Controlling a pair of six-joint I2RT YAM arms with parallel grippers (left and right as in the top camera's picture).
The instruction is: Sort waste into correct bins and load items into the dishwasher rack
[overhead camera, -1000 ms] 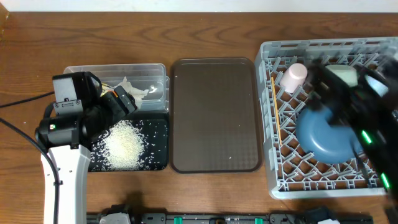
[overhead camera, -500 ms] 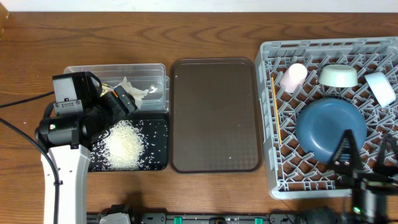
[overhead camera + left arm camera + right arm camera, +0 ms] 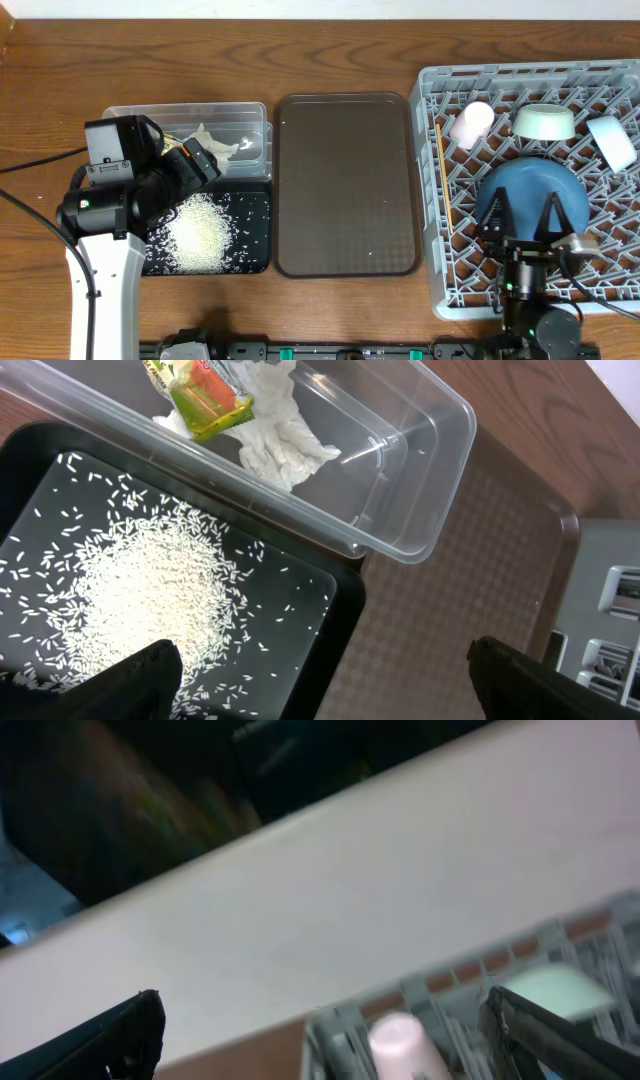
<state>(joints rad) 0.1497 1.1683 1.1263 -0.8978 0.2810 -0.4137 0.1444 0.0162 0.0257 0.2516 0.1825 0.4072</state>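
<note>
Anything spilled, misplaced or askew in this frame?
Nothing much. The rice sits inside the black tray, the wrapper and tissue in the clear tub, the dishes in the rack. One pale speck on the brown tray may be a stray grain.

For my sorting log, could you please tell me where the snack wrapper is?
The snack wrapper lies in the clear tub, touching the crumpled tissue, upper left in the left wrist view.

The brown tray [image 3: 347, 185] leaves a wide flat gap between the black tray [image 3: 255, 245] and the rack [image 3: 430, 200], and the tabletop [image 3: 300, 50] behind it is free. The left hand [image 3: 322, 652], spread wide, hangs over the rice [image 3: 195, 232] beside the tub [image 3: 255, 115]. In the rack, the plate [image 3: 530, 180], cup [image 3: 472, 122], green bowl [image 3: 544, 122] and pale blue bowl [image 3: 612, 142] crowd the pegs. The right hand [image 3: 525, 205] stands spread above the plate.
</note>
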